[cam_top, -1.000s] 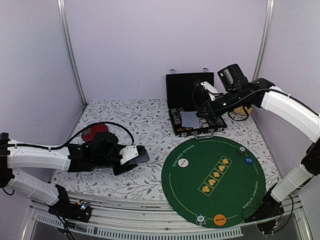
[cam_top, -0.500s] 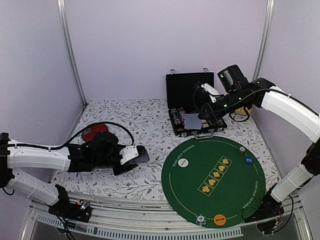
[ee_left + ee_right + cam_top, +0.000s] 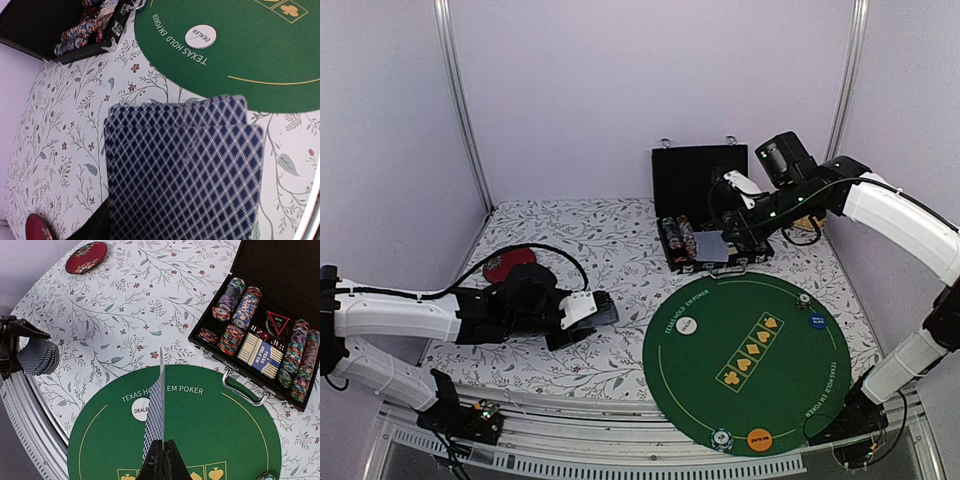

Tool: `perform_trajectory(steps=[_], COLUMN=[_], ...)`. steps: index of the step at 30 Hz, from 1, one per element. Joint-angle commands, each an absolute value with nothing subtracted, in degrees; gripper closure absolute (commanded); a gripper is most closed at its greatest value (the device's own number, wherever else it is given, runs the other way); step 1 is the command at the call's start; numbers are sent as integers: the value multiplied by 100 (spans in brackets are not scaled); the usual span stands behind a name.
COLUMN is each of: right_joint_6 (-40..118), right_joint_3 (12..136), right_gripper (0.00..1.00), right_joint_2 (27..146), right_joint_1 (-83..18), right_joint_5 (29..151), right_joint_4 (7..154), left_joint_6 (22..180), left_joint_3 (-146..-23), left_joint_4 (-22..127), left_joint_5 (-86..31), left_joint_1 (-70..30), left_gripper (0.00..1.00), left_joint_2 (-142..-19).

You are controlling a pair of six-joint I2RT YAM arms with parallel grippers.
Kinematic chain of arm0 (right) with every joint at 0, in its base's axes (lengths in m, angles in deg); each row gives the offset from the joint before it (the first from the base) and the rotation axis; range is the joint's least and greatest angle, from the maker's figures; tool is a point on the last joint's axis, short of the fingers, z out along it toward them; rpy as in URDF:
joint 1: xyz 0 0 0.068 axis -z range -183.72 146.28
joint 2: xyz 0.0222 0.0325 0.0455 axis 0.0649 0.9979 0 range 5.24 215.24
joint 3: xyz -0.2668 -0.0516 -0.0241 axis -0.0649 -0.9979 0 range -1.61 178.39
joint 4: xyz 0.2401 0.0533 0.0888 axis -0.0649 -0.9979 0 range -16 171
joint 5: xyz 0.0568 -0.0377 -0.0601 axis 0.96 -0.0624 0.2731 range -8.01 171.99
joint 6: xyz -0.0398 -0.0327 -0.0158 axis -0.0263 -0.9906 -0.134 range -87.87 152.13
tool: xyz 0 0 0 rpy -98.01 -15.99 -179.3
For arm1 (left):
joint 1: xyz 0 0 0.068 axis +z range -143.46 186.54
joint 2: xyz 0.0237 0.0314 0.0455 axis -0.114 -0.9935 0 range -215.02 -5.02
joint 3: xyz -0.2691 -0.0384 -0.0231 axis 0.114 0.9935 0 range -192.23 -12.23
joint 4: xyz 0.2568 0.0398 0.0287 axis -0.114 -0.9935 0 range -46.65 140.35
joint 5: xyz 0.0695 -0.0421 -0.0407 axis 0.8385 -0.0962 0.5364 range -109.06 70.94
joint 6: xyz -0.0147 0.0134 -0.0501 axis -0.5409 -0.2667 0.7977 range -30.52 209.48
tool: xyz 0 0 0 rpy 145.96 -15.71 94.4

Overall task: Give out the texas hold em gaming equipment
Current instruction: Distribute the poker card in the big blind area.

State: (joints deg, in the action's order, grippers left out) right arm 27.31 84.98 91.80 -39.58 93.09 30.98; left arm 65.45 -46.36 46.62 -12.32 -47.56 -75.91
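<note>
Eyes on the green mat (image 3: 775,385), because everything is arranged around it. Off its left edge, low over the flowered cloth, the left gripper (image 3: 592,311) is clamped on a fan of cards (image 3: 182,170). Their blue-grey diamond backs fill the left wrist view, and one corner of the fan overlaps the mat's rim in that view. Over the mat's far edge, the right gripper (image 3: 163,452) has its jaws pinched tight on a single card (image 3: 155,420). The card stands on edge and is seen almost edge-on from the right wrist, with its patterned back facing left. On the mat itself, the white dealer disc (image 3: 687,326) sits on the left part, just inside the printed lettering. The blue disc (image 3: 816,321) lies by the right rim, with a striped chip (image 3: 803,299) just beyond it. The orange disc (image 3: 758,437) rests at the near rim, and a second striped chip (image 3: 722,438) sits just to its left. Past the mat's far edge stands the black case (image 3: 698,178), lid up, with rows of chips (image 3: 234,315) packed inside. Well off to the mat's left, beyond the left arm, lies the red dish (image 3: 510,263).
</note>
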Motion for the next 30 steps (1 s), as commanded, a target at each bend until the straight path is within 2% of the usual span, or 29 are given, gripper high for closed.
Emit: perform_trajectory(steps=[1,16,30], right_joint_6=[2486,2168,2142], right_joint_3=[8430,8241,8012], right_gripper=[98,98,98], right_joint_2=[8928,9035,9083], right_joint_1=[-3925,-3923,-3928], right_joint_5=[8942,7730,7391], right_joint_4=[2965,2633,2605], left_joint_6=[6534,6525,6529], left_joint_3=[-4748,-4747,-4739], left_joint_4=[4747,4736,4736], left_joint_5=[-1247,-1236,-1229], left_joint_1=[-4830,-4839,-4839], left_gripper=[48,48,48], left_joint_2=[-7533,-7557,-7551])
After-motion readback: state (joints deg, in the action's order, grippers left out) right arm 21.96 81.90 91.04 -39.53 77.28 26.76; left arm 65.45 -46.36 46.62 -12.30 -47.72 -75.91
